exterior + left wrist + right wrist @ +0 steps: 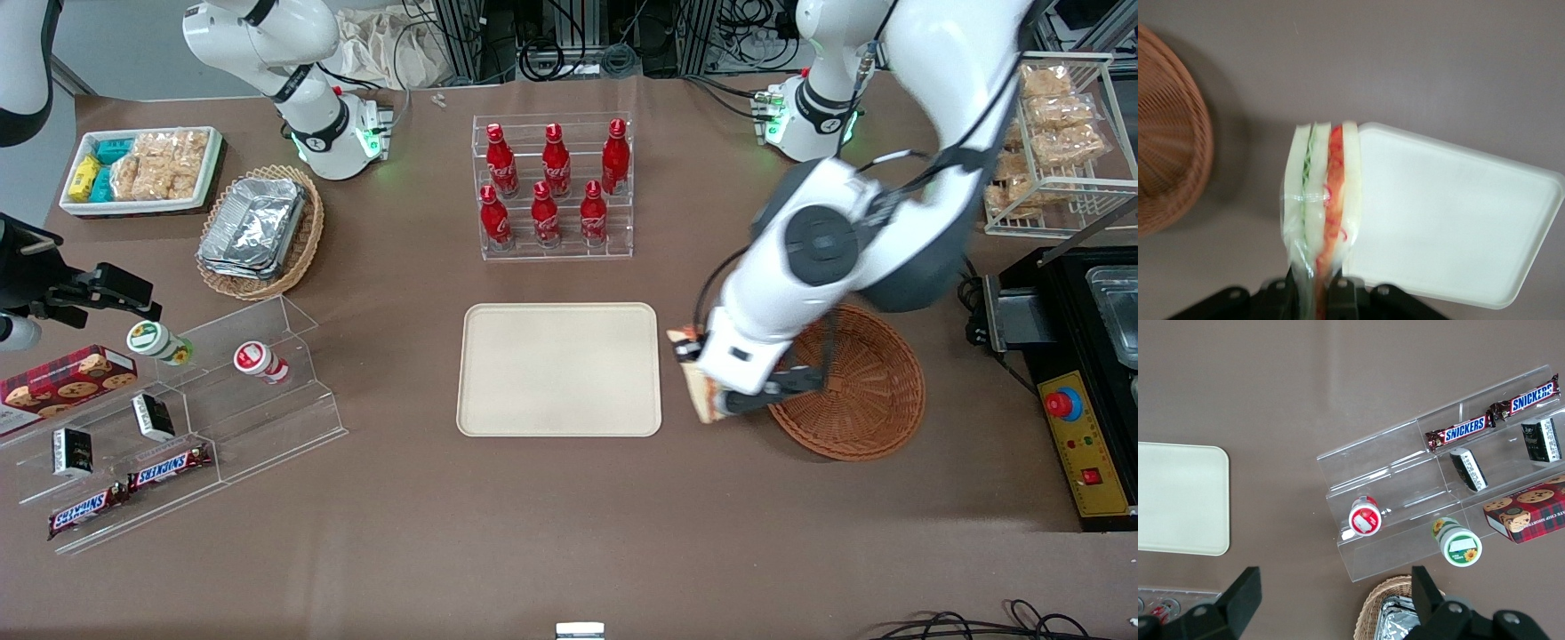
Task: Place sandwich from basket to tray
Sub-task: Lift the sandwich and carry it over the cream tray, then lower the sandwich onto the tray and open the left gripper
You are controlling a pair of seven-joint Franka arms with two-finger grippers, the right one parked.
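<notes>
The wrapped sandwich [696,384] hangs above the bare table between the cream tray [558,369] and the round brown wicker basket [876,400]. My left gripper [714,393] is shut on its narrow end. In the left wrist view the sandwich [1321,193] shows pale bread with green and orange-red layers in clear wrap, pinched between the black fingers of the gripper [1317,291]. Below it in that view, its tip overlaps the tray's [1451,213] rounded corner, and the basket [1165,153] lies a short way off. Nothing lies on the tray, and nothing shows in the basket.
A clear rack of red cola bottles [556,191] stands farther from the front camera than the tray. Toward the parked arm's end are an oval basket of foil containers [258,231], a white snack bin [142,169] and an acrylic stand [178,418]. A black control box [1076,418] sits beside the basket.
</notes>
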